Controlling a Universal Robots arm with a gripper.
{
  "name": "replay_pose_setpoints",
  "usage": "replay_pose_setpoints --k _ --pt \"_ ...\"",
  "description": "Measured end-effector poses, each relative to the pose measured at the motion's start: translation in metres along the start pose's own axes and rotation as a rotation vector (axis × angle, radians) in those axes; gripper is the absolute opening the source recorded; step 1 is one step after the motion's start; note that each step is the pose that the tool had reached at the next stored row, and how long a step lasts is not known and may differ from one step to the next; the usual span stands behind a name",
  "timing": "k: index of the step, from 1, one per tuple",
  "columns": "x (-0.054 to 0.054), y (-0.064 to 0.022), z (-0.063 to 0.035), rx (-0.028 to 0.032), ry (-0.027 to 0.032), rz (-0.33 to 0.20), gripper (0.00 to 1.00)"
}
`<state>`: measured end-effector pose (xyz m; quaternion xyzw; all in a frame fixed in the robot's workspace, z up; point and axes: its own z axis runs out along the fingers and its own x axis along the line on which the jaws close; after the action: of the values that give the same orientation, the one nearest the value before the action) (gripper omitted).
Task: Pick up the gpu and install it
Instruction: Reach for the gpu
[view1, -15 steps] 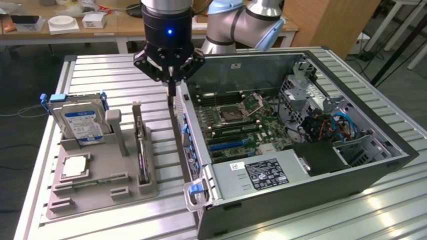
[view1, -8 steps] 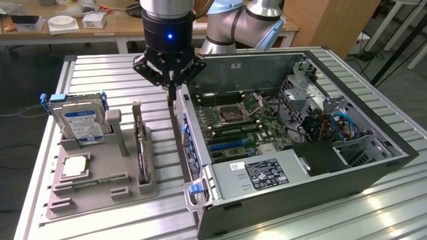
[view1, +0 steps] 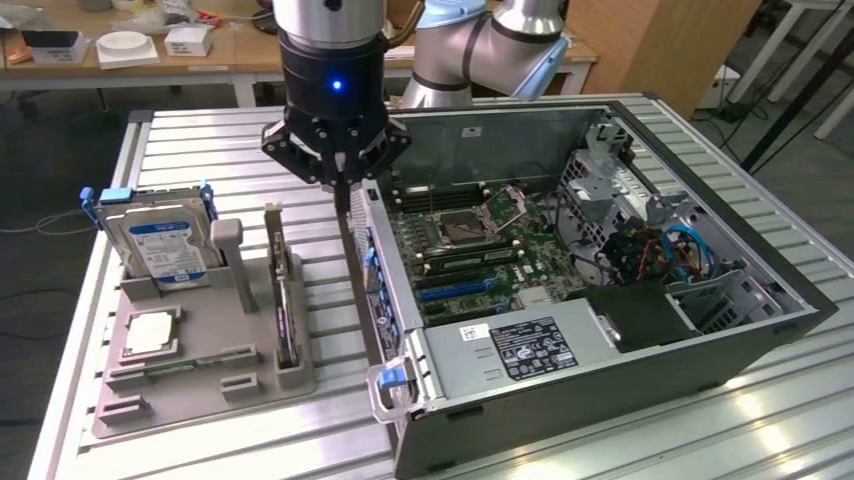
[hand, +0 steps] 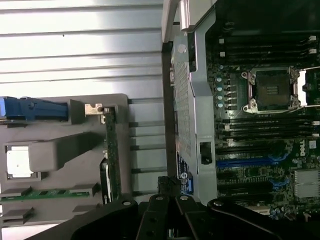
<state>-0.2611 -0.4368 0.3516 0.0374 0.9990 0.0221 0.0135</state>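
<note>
I see the open black metal computer case just beside the grey plastic tray, where a silver hard drive with a blue-white label stands. The gpu, a thin dark card with a silver end bracket, stands on edge in a tray slot. My black claw hovers between tray and case, pinched closed and empty.

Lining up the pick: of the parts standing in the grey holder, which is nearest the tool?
The gpu, the thin dark card on edge along the side of the holder toward the computer case; the blue-framed hard drive stands farther from the tool.
</note>
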Motion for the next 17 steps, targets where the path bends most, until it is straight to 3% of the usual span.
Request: replay_pose_setpoints --k 17 --pt "0.025 -0.0233 0.0027 0.0 -0.0001 0.0 0.11"
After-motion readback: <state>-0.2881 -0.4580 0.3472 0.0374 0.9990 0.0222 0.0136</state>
